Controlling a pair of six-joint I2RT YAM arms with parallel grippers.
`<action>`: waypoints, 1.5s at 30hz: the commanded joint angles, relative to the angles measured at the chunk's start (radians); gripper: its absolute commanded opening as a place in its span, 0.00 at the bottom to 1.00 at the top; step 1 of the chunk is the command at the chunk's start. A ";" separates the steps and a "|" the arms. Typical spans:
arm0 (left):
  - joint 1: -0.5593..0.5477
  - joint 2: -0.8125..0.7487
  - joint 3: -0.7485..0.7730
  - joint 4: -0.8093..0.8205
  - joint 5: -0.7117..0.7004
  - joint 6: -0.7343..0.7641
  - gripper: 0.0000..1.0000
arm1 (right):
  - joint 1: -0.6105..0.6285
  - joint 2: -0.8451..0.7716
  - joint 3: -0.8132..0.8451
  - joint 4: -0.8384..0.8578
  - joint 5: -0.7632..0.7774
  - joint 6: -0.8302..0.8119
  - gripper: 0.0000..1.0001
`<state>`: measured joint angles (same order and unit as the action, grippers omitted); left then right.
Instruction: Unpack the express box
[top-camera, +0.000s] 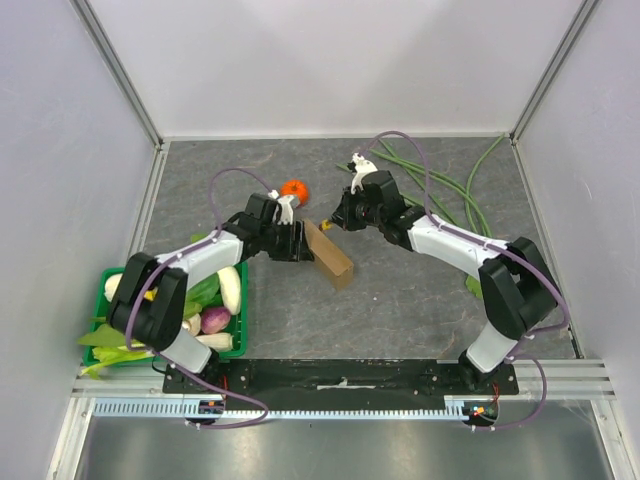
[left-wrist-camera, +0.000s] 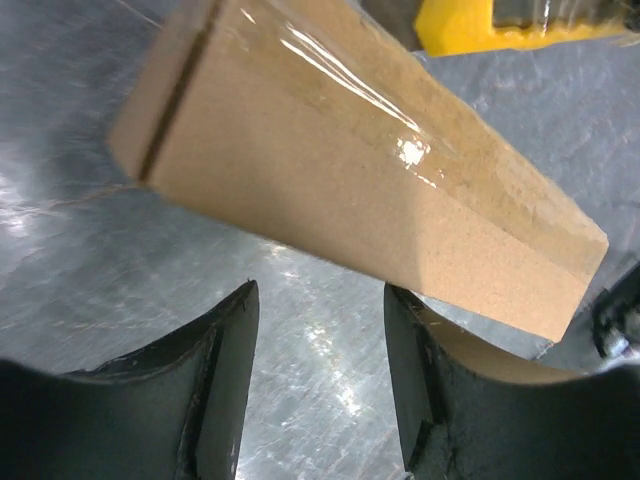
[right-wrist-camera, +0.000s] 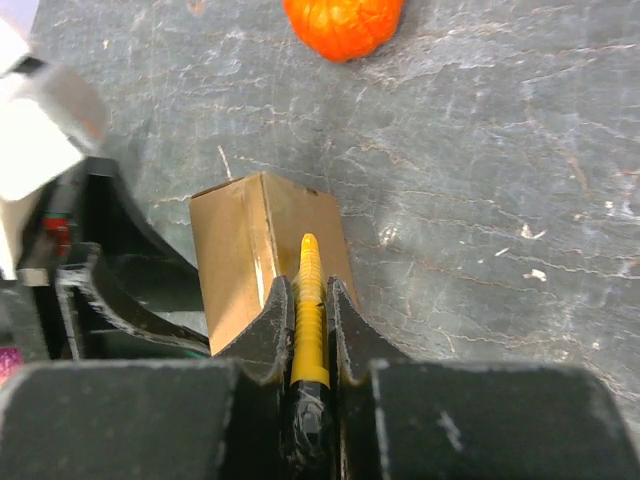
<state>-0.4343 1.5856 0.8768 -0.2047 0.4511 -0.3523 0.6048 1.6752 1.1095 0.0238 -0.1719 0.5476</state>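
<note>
The express box (top-camera: 330, 255), a flat brown cardboard carton with clear tape along its seam, lies slantwise in the middle of the table. My left gripper (top-camera: 300, 243) is at its left side. In the left wrist view that gripper (left-wrist-camera: 320, 292) is open with only bare table between its fingers, and the box (left-wrist-camera: 370, 170) lies just past the tips, its lower edge against the right finger (left-wrist-camera: 420, 360). My right gripper (right-wrist-camera: 310, 285) is shut on a yellow ridged cutter (right-wrist-camera: 310, 300), whose tip rests on the box's (right-wrist-camera: 265, 240) far end.
A small orange pumpkin lies just behind the left gripper. A green crate (top-camera: 243, 300) of vegetables stands at the near left beside the left arm. Long green beans (top-camera: 440, 185) sprawl across the back right, behind the right arm.
</note>
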 joint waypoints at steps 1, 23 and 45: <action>-0.001 -0.148 -0.016 0.014 -0.263 -0.007 0.59 | 0.001 -0.095 0.075 -0.080 0.139 -0.035 0.00; 0.002 -0.061 0.300 0.106 -0.123 0.072 0.79 | 0.381 -0.463 -0.237 -0.187 0.324 -0.146 0.00; -0.167 0.099 0.284 0.027 -0.025 0.335 0.68 | 0.366 -0.470 -0.318 -0.295 0.746 0.089 0.00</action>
<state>-0.5980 1.6829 1.1782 -0.1867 0.3794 -0.0967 0.9928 1.2430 0.8043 -0.2653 0.4866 0.5789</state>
